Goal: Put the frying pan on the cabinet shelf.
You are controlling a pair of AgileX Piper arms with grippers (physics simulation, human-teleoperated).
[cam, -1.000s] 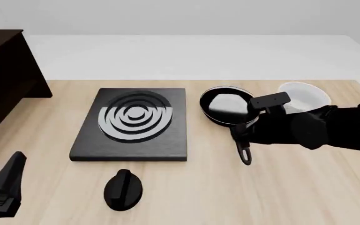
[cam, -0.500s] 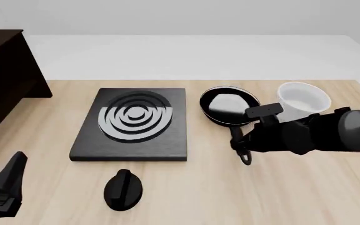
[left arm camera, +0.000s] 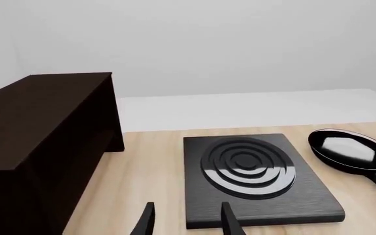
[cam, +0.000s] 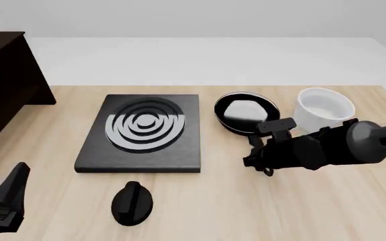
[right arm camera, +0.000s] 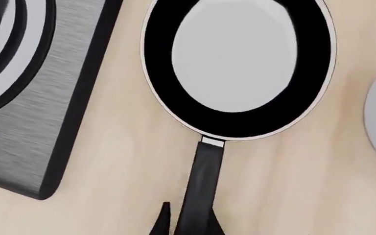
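Light wooden tabletop [cam: 200, 201] carries the frying pan [cam: 245, 112], which lies flat between the black stove plate [cam: 142, 133] and the white bowl [cam: 323, 108], its slim handle pointing toward the arms' side. The right gripper [cam: 259, 156] sits low over that handle, fingers either side of it and spread, not clenched. Off at the near left, the left gripper [left arm camera: 184, 223] hangs open, well apart from the pan and beside the dark cabinet shelf [left arm camera: 37, 117].

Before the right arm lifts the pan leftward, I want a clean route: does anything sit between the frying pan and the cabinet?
Yes. The stove plate lies flat on the tabletop between the frying pan and the cabinet at far left. It is low, so a lifted pan should probably clear it.
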